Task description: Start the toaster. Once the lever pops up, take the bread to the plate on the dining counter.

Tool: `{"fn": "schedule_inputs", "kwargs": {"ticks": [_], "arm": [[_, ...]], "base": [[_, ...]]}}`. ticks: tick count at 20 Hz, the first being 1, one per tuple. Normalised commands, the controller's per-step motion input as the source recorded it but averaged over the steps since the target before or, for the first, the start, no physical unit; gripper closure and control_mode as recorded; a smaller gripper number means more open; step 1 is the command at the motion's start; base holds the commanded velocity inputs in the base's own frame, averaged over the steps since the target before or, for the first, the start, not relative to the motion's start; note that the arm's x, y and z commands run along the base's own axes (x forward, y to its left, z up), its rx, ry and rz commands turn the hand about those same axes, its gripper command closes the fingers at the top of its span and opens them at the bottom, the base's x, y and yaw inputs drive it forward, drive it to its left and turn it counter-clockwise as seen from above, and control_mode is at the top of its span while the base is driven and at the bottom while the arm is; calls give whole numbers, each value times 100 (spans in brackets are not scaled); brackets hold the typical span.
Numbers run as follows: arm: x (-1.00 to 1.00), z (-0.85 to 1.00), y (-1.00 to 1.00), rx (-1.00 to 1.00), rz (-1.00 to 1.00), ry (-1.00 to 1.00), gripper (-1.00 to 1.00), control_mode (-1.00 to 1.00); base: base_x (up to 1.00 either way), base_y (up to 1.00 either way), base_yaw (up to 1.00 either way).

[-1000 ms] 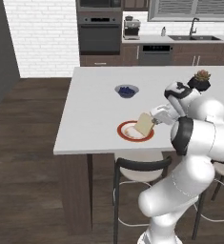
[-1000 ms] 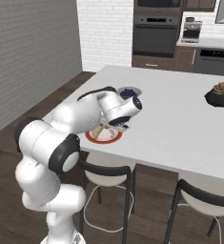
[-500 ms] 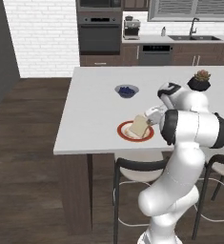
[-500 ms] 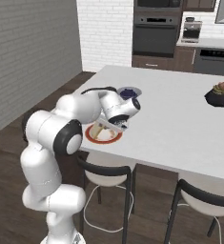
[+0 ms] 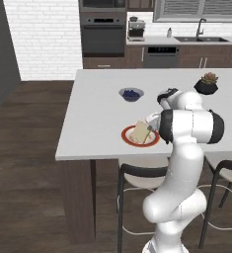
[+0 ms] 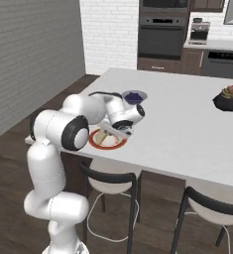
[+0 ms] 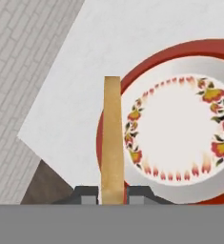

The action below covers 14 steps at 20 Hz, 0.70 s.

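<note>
While edge-on between end effector [image 7: 112,196] fingers, bread [image 7: 112,143].

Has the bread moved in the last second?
Yes, a little. In the left base view the bread, held in the claw, has slid left over the plate, away from the counter's right side.

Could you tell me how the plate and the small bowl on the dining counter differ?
The plate is flat with an orange-red rim and lies near the counter's edge under the gripper-held bread; the bowl is smaller, deeper, white with blue contents, and sits farther in. Both are round and rest on the white dining counter.
</note>
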Motion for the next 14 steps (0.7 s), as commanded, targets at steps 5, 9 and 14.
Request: {"fn": "schedule_inputs", "kwargs": {"ticks": [5,9,14], "arm": [[25,-33,0,0,0,0,100,-100],[43,-6,0,0,0,0,100,-100],[34,-7,0,0,0,0,100,-100]], "base": [[0,0,0],[0,0,0],[0,0,0]]}}
